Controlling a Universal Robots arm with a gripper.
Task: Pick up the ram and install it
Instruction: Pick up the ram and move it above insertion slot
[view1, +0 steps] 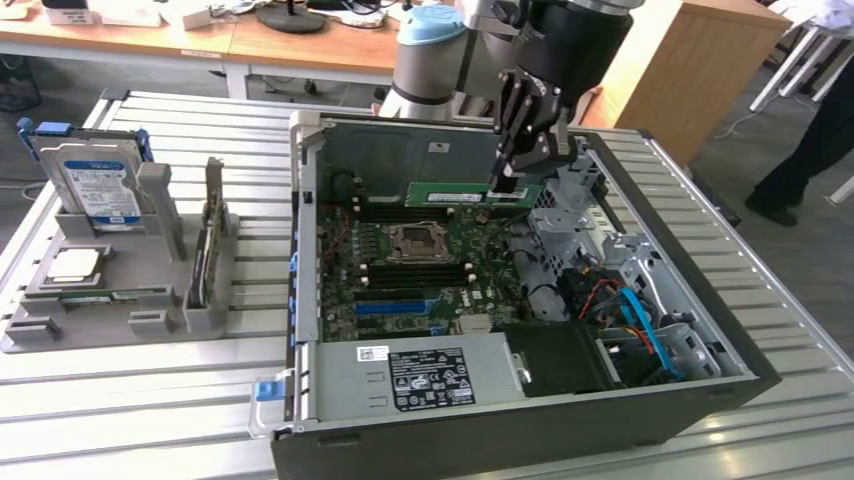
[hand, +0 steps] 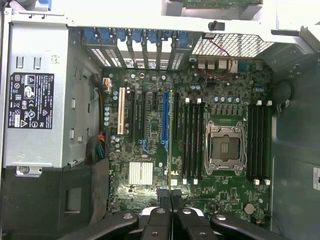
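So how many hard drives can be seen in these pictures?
1. The hard drive stands upright in the gray tray at the exterior view's left, beside the open computer case. Others may be hidden inside the case.

ram (view1: 463, 194) over motherboard (view1: 400, 275), case (view1: 534, 430) on table (view1: 134, 400)

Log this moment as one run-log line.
hand: shut on ram | ram: held above motherboard, inside open computer case | hard drive: standing in rack outside case
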